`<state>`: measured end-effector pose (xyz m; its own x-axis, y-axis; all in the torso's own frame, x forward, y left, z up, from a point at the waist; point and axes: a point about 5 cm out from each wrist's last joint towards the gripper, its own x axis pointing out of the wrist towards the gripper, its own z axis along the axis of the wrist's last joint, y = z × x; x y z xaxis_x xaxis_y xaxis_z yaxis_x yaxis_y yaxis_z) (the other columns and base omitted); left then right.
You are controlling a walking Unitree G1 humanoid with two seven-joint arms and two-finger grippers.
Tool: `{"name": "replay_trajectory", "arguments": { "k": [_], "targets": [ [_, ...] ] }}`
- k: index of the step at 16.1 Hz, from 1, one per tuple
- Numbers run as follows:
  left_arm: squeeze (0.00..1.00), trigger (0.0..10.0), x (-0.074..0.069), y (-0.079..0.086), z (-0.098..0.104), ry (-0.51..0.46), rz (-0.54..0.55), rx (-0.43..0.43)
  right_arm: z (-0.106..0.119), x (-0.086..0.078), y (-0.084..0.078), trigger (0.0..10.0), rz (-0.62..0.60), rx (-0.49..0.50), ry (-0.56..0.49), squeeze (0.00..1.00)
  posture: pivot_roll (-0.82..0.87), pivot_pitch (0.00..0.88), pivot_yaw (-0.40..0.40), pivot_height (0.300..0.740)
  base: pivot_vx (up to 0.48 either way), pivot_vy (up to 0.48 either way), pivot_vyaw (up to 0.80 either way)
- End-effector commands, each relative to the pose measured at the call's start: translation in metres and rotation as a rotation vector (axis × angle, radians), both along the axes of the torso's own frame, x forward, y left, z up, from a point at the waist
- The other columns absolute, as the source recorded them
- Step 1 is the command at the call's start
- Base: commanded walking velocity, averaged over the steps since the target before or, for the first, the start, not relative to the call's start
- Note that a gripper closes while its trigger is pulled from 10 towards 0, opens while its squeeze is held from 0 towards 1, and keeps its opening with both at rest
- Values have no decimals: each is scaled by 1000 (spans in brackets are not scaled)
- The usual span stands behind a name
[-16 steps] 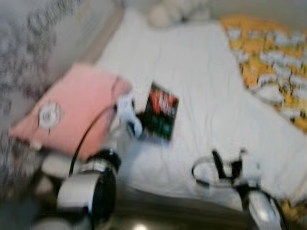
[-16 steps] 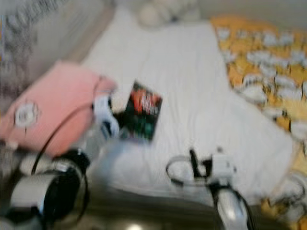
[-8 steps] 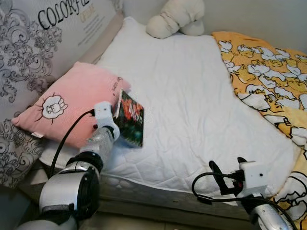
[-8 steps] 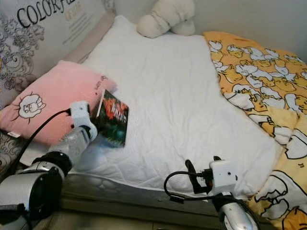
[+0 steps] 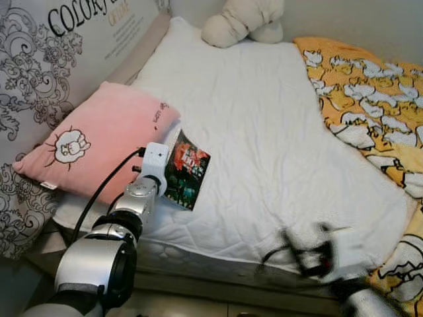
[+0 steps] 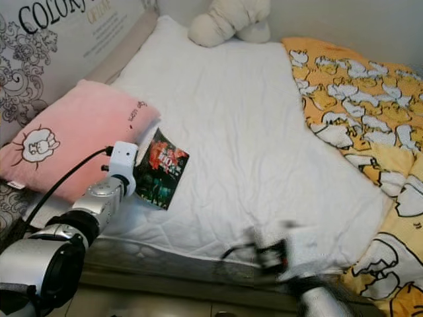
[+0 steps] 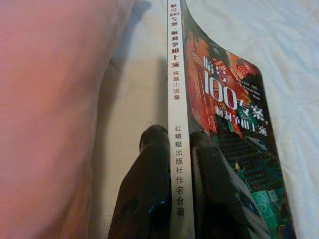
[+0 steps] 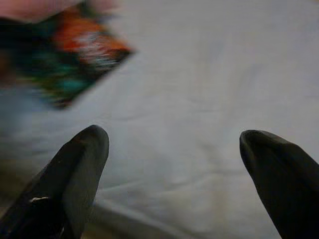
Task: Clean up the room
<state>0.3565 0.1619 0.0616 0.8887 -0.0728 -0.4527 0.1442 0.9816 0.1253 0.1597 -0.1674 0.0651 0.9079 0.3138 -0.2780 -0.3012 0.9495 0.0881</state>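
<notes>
The right gripper (image 8: 174,149) was motion-blurred low over the white mattress (image 5: 264,132), fingers spread wide, holding nothing. The left gripper (image 7: 175,144), arm reaching forward, pinched the book (image 5: 186,170) by its spine, the pink pillow (image 5: 99,142) just beside it.

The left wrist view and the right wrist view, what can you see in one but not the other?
The left wrist view alone shows the book's white spine with its printed characters, and the left pincer clamped on that spine.

The right wrist view alone shows the right pincer with its two black fingers wide apart, holding nothing, above the bed near its front edge.

Both show the white bed cover, the pink pillow and the book with the red and green cover, which is blurred in the right wrist view.
</notes>
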Motion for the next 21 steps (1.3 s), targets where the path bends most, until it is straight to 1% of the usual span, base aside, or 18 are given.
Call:
{"name": "replay_trajectory", "arguments": {
  "k": [1,2,3,6,7,8,9,10,11,12,13,14,16,17,18,21],
  "targets": [
    [0,10000,1,-3,1,21,1,-12,-2,-1,-2,10000,-14,15,25,0,-242,95,-94,740,0,0,0],
    [0,10000,1,-1,1,26,5,-13,-6,-4,-2,10000,-22,15,41,0,-239,104,-88,740,0,0,0],
    [0,10000,2,1,1,30,-3,11,-8,-7,0,10000,-26,20,51,0,-238,123,-74,740,0,0,0],
    [0,10000,2,2,2,43,-21,8,-8,-15,14,10000,-65,83,55,0,-212,172,-19,740,0,0,0],
    [0,10000,2,2,2,47,-20,3,-8,-16,16,10000,-71,95,56,0,-210,177,-13,740,0,0,0],
    [0,10000,2,3,2,50,-18,5,-9,-18,21,10000,-75,108,56,0,-204,191,13,740,0,0,0],
    [0,10000,2,5,3,55,-1,-11,-10,-22,28,10000,-88,126,61,0,-202,205,32,740,0,0,0],
    [0,10000,3,8,4,55,34,-44,-11,-26,31,10000,-98,132,65,0,-206,210,40,740,0,0,0],
    [0,10000,5,13,7,45,79,-45,-11,-29,31,10000,-114,133,71,0,-209,217,44,740,0,0,0],
    [263,10000,5,17,7,45,102,-53,-12,-32,30,10000,-119,130,77,0,-211,220,46,740,0,0,0],
    [1000,10000,4,19,7,49,118,-72,-12,-33,28,10000,-125,127,81,0,-210,220,45,740,0,0,0],
    [1000,10000,3,23,5,57,137,-68,-14,-37,26,10000,-136,122,91,0,-204,216,44,740,0,0,0],
    [1000,10000,1,23,3,65,127,-67,-16,-39,28,10000,-134,120,98,0,-193,211,42,740,0,0,0],
    [1000,10000,1,24,3,60,94,-19,-16,-39,28,10000,-130,119,102,0,-188,210,42,740,0,0,0],
    [1000,10000,3,26,7,41,38,73,-17,-40,29,10000,-128,120,105,0,-183,206,44,740,0,0,0],
    [1000,10000,10,30,21,-28,-84,251,-21,-42,32,10000,-123,123,117,0,-159,192,45,740,0,0,0]
  ]
}}
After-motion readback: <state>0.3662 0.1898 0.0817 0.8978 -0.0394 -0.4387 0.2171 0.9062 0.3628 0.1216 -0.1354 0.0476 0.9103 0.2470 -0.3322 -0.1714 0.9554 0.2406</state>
